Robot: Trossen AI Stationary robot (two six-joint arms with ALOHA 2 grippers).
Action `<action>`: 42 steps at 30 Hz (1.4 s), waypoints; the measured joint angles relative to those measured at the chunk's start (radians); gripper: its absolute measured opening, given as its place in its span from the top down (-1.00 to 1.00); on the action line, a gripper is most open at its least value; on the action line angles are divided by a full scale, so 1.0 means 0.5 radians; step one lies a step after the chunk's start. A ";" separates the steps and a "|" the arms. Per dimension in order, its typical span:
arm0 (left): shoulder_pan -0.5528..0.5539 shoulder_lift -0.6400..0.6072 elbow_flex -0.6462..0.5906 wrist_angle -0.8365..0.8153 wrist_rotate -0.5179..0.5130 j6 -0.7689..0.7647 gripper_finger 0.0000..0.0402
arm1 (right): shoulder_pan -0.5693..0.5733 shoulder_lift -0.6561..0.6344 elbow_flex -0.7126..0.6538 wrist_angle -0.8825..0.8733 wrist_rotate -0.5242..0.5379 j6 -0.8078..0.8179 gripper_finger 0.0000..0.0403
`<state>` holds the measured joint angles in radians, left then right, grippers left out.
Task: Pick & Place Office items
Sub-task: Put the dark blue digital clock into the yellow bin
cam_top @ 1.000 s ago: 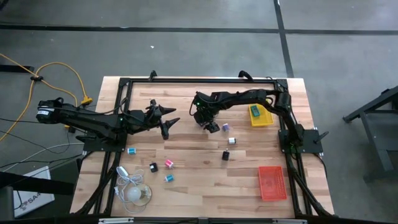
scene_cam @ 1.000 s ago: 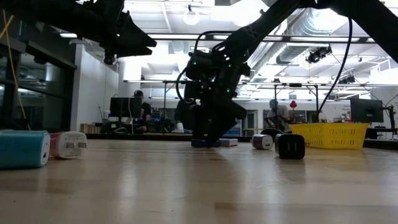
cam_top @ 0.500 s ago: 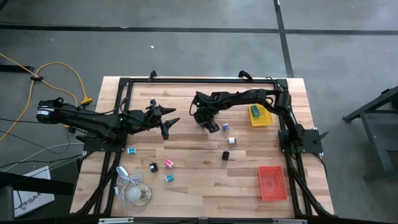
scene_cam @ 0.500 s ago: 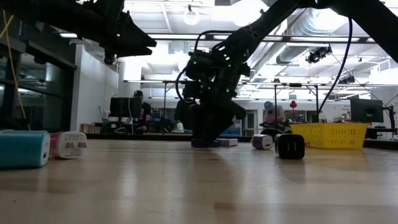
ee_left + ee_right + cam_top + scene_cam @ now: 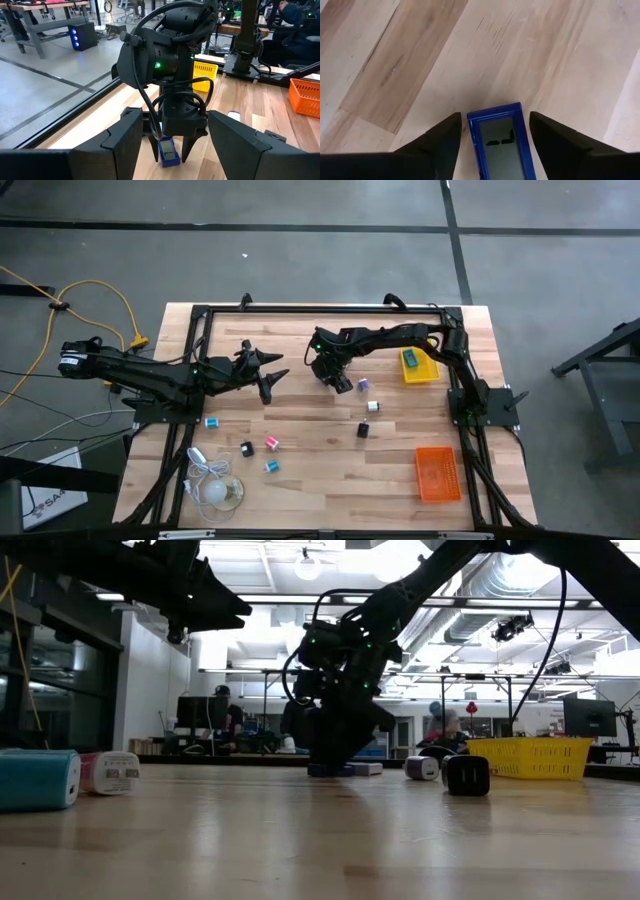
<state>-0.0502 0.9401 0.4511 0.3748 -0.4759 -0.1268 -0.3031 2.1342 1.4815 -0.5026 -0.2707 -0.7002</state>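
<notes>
Right hand [image 5: 171, 156] lowered onto the wooden bench [image 5: 330, 450]; small blue rectangular piece with a grey screen face [image 5: 502, 141] lies flat between its fingers [image 5: 442, 142], gaps visible either side, not yet gripped; left hand [image 5: 272, 376] released, hovering well apart, beside it.

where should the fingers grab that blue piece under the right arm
Across its two long sides, coming straight down from above. The blue piece lies flat on the table, narrow and rectangular, and the right gripper already straddles its width with a finger on each side.
</notes>
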 joint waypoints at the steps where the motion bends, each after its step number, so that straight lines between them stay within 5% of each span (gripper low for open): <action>1: 0.000 0.000 0.000 0.000 0.000 0.000 -0.09 | 0.000 0.000 0.000 0.000 0.000 0.000 -0.07; 15: 0.000 0.000 0.000 0.000 0.000 -0.001 -0.09 | 0.004 -0.001 0.001 -0.001 -0.005 -0.005 0.28; 42: 0.000 0.000 0.000 0.000 0.000 -0.001 -0.09 | 0.004 -0.001 0.001 -0.005 -0.036 -0.001 0.27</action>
<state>-0.0501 0.9402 0.4511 0.3749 -0.4759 -0.1273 -0.3012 2.1338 1.4818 -0.5053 -0.2886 -0.7008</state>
